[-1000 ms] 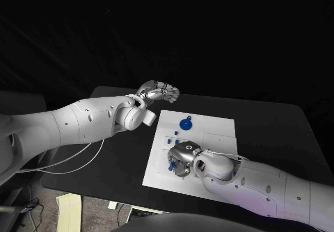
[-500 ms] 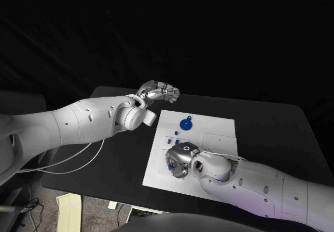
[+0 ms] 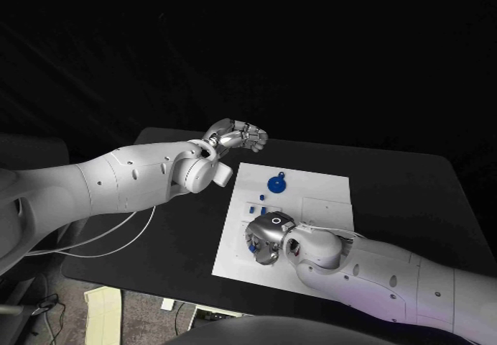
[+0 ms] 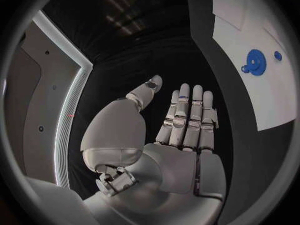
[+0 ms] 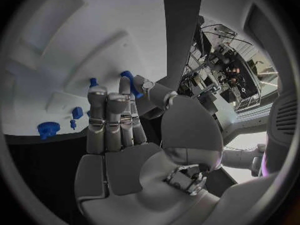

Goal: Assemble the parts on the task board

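A small blue part (image 5: pixel 128 78) is pinched between the thumb and a fingertip of the right hand (image 3: pixel 265 236), low over the near half of the white task board (image 3: pixel 321 198); in the head view a bit of blue (image 3: pixel 253 248) is seen at that hand's fingers. Further up the board a blue round gear-like part (image 3: pixel 276 185) lies flat, with a small blue piece (image 3: pixel 281 174) just beside it, and two small blue pegs (image 3: pixel 256 210) stand between the gear and the right hand. The step in hand is judged to be the seating of the pinched part into the board. For this to be done well, the part should be kept upright, lined up over its recess before any downward push, and released only once it is felt to be seated; the exact recess cannot be made out under the fingers. The left hand (image 3: pixel 237 136) is held off the board's far left corner above the black table (image 3: pixel 403 180), fingers curled and nothing in them.
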You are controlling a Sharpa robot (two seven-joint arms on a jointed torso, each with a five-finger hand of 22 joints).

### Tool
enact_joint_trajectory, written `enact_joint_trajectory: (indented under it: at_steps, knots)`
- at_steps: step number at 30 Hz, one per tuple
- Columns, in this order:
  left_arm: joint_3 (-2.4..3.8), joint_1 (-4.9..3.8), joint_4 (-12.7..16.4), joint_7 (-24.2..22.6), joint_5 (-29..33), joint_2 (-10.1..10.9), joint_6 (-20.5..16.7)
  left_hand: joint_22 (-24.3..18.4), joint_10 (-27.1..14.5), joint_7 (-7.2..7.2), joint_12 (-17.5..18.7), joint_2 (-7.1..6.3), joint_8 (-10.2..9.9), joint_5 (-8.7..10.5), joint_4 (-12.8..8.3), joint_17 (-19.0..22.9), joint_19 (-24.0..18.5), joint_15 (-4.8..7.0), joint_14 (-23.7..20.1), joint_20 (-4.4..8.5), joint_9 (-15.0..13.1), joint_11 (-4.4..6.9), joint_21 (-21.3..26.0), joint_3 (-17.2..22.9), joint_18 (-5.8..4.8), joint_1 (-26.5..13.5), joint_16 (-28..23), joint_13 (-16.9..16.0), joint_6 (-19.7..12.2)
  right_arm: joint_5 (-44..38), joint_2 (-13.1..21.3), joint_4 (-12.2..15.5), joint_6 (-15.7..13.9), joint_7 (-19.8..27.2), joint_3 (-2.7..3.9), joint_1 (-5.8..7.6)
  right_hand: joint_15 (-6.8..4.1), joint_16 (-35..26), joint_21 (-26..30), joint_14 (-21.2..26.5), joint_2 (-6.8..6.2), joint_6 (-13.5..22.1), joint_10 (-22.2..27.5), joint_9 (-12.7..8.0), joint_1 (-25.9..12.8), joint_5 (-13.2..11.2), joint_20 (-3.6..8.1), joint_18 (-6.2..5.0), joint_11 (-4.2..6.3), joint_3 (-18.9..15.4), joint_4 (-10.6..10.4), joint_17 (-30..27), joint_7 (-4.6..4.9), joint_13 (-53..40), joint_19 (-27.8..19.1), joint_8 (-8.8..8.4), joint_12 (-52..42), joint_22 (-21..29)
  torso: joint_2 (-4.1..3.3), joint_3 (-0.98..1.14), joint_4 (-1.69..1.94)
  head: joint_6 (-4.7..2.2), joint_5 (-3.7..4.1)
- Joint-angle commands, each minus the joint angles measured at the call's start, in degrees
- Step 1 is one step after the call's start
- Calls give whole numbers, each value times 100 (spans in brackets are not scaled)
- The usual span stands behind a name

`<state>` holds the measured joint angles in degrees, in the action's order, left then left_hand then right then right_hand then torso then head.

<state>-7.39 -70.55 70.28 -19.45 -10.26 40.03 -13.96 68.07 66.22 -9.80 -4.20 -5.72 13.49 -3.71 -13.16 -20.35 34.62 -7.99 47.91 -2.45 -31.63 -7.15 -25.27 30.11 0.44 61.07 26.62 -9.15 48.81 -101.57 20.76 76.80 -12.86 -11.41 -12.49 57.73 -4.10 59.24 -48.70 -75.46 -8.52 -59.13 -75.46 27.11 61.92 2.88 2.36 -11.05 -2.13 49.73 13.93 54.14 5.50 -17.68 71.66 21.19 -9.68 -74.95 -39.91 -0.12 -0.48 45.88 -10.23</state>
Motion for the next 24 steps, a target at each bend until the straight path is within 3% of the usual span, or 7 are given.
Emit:
enact_joint_trajectory:
  at_steps: [1,5,7,9,15,24]
  knots:
    - [4,-4,-1,-34,25,-20,86,7,5,-28,18,13,30,-1,23,-9,48,-10,39,11,5,-24,23,-2,105,-27,-27,9,-27,92,10,-24,178,11,-37,-47,-17,4,-27,12,14,-37,58,55,-42,47,4,-395,1,0,29,0,47,-7,4,21,38,-103,0,2,-4,-1,-4]
    - [3,-4,-7,-32,25,-15,88,9,4,-29,19,14,30,-1,27,-10,48,-10,39,11,6,-24,24,-3,105,-30,-29,10,-29,207,20,-33,111,53,-37,-47,7,-10,-16,10,-108,38,133,36,-91,121,-6,-395,-25,-13,18,-11,80,-10,-4,-33,91,-94,-1,2,-4,2,4]
    - [3,-4,-10,-28,25,-13,88,9,4,-29,19,14,29,-1,28,-11,48,-11,38,10,7,-25,25,-4,105,-31,-30,11,-30,248,20,-29,96,76,-37,-47,35,-12,-16,5,-194,118,209,22,-148,283,-9,-395,-54,-106,5,-14,114,-13,3,-82,141,-92,-1,2,-5,1,5]
    - [3,-4,-11,-26,25,-10,84,10,3,-29,19,14,29,0,29,-12,48,-11,38,10,7,-25,26,-4,104,-32,-31,11,-31,283,17,-28,42,78,-37,-47,80,-13,-13,7,-332,254,342,-5,-177,338,-9,-395,-101,-202,7,-15,173,1,3,-160,220,-90,-1,4,-6,3,6]
    - [3,-4,-10,-21,26,-13,101,12,1,-30,20,12,29,2,35,-14,48,-12,37,10,9,-27,30,-8,103,-39,-35,13,-34,346,27,-26,-149,40,-37,-46,265,-83,84,145,-549,730,847,-86,-157,389,-58,-395,-294,-435,-19,-49,378,82,-152,-406,505,-79,2,3,-3,5,16]
    - [2,-4,-15,-21,26,5,100,13,-1,-31,21,11,28,3,38,-15,47,-12,36,10,10,-27,32,-9,103,-41,-38,15,-36,351,94,2,-265,-13,-36,-46,371,-73,140,239,-644,1004,1130,-111,-43,385,-91,-395,-402,-498,-96,-58,501,147,-235,-512,590,-82,0,4,1,4,17]
